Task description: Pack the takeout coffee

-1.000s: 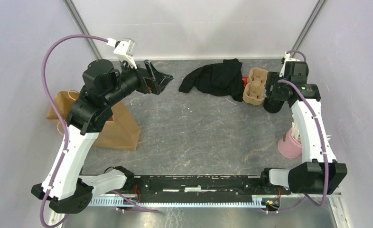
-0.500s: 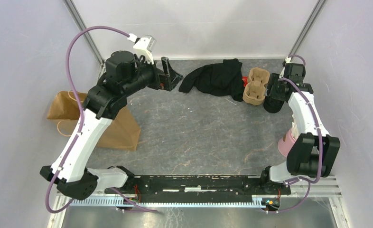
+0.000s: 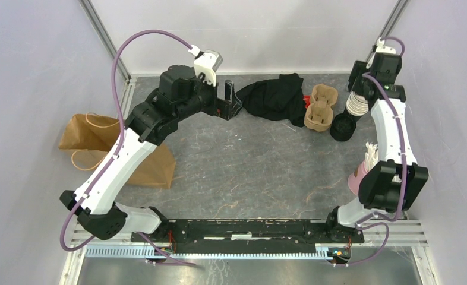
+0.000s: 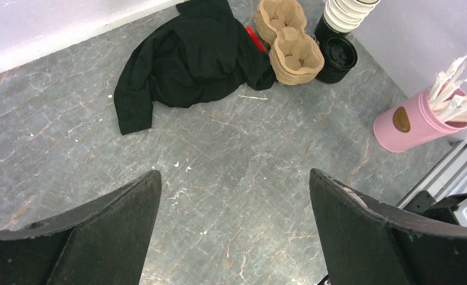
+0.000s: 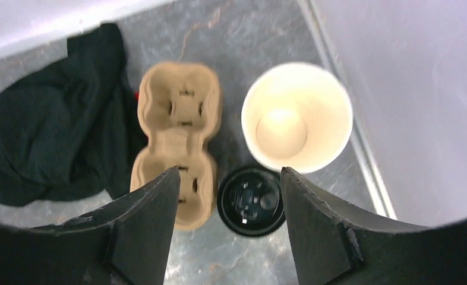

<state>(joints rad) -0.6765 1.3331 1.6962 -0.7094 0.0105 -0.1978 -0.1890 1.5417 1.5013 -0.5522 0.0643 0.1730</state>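
The takeout coffee is out of view; no capped cup shows in any view. My right gripper (image 5: 228,172) hangs open and empty high over the back right corner. Far below its jaws sits a stack of loose black lids (image 5: 252,200), with a stack of lidless cups (image 5: 296,116) just behind and a tan pulp cup carrier (image 5: 174,139) to the left. My left gripper (image 4: 234,175) is wide open above bare table, facing a crumpled black cloth (image 4: 189,59).
A brown paper bag (image 3: 118,148) stands upright at the table's left edge. A pink holder of white stirrers (image 3: 362,178) stands at the right edge beside the right arm. Something red (image 3: 306,99) peeks out between cloth and carrier.
My left arm has swung right along the back, nearer the black cloth. My right gripper has lifted away from the lids toward the back corner, uncovering the cup stack, and its jaws have narrowed a little.
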